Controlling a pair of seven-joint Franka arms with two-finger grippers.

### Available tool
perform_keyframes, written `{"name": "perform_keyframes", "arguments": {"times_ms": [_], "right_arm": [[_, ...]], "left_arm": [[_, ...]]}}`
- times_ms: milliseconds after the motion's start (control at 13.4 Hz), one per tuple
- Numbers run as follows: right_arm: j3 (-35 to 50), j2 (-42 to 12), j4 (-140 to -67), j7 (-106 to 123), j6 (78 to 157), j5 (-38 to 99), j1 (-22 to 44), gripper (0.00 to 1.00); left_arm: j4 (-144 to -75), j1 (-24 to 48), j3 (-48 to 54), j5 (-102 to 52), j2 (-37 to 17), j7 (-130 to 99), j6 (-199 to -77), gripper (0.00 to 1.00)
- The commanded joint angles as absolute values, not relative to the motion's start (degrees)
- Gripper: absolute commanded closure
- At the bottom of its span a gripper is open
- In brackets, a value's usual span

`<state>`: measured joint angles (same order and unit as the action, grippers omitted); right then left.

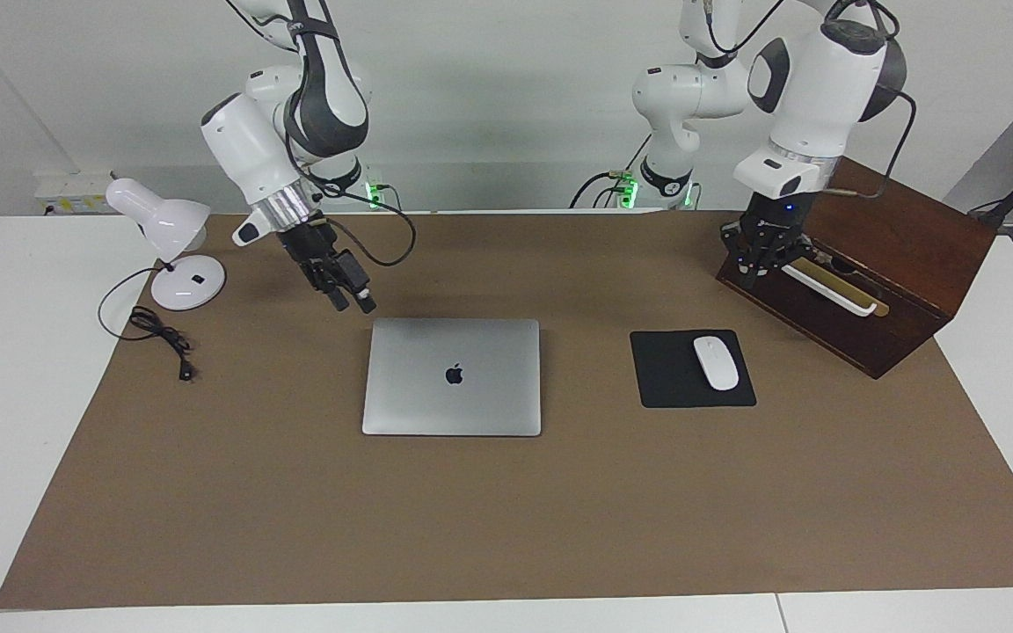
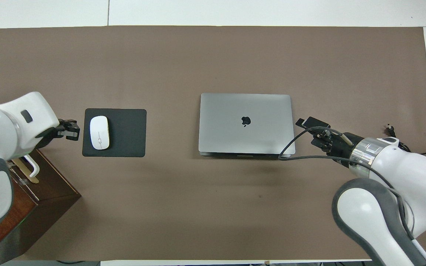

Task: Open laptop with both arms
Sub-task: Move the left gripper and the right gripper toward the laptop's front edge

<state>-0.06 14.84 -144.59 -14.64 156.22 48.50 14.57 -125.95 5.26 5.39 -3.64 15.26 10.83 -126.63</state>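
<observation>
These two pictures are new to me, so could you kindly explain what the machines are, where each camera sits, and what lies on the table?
They show two white robot arms at a table. One picture looks at them from across the table; the other looks down from above their own end.

A closed laptop lies mid-table on a brown mat. Toward the left arm's end are a black mousepad with a white mouse and a wooden box; toward the right arm's end stands a white desk lamp.

The right claw hangs beside the laptop's corner nearest the robots, touching nothing. The left claw is in front of the box. Neither holds anything.
</observation>
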Motion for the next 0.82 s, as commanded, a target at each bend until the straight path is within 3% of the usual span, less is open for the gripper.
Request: {"name": "perform_keyframes", "arguments": {"times_ms": [0,449,748], "right_arm": [[-0.18,19.33,-150.28,-17.75,160.74,51.67,18.1,0.0],[0.17,19.51,-151.87,-23.81,164.43,56.42,21.52,0.0],[0.18,14.78,-151.96,-25.58,168.56,59.32,25.83,0.0]], "left_arm": [[-139.36,8.51,4.66,-6.41,23.54,10.72,-137.25,1.0],[-150.02,17.12,4.66,-6.59,27.25,10.28,-152.64,1.0],[-155.38,22.31,4.66,-6.59,26.2,10.11,-164.68,1.0]]}}
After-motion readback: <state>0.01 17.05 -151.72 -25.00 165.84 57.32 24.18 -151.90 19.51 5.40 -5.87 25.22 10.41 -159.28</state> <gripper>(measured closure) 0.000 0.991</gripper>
